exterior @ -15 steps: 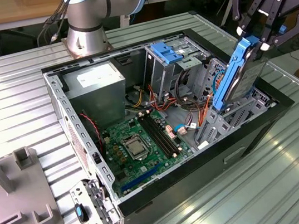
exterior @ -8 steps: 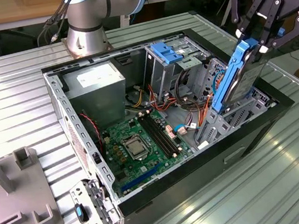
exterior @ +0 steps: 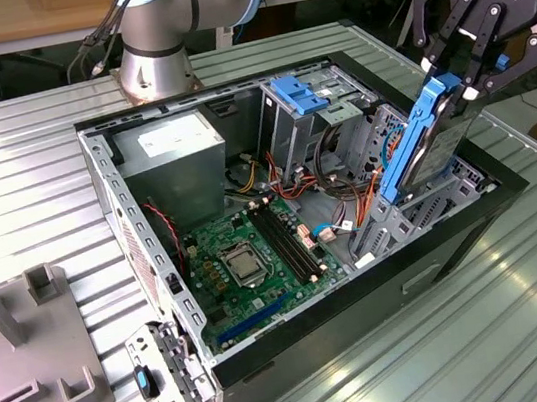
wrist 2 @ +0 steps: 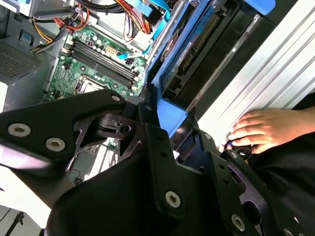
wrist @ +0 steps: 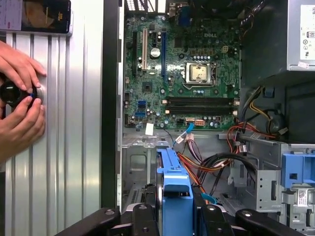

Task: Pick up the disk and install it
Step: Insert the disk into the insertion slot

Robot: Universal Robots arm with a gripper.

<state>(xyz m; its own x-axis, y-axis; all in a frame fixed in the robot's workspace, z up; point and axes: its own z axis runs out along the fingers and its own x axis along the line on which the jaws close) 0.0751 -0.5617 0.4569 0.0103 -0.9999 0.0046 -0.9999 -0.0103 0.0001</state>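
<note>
In the exterior view, the gripper (exterior: 468,80) is hanging over the near corner of the open computer case (exterior: 114,214), on the exterior view's right. Its jaws are standing only a little apart and are clamping the top end of the disk (exterior: 441,140). The disk is standing almost upright, leaning a little. Its lower end is reaching down to the metal drive cage (exterior: 393,221) and seems to be just entering it, but this part is hard to judge. The case is lying on its side on the ribbed metal table (exterior: 21,167). Inside it, the motherboard (exterior: 246,255) is lying in the middle and the power supply (exterior: 175,149) is sitting at the far side. A light-blue bracket (exterior: 298,93) is resting on the far bay. The robot base (exterior: 159,61) is standing behind the case.

In the second wrist view, the black fingers (wrist 2: 160,147) are pressing on both sides of the disk's (wrist 2: 172,115) blue carrier. A person's hand (wrist 2: 263,130) is resting on the table (wrist 2: 275,73) beside the case.

In the first wrist view, the gripper (wrist: 176,219) is holding the disk (wrist: 174,189) edge-on over the drive cage (wrist: 142,167), with the motherboard (wrist: 187,73) beyond it. On the table (wrist: 74,123), 1 hand (wrist: 17,61) and the other hand (wrist: 19,128) are holding a small black round object (wrist: 12,93).
</note>
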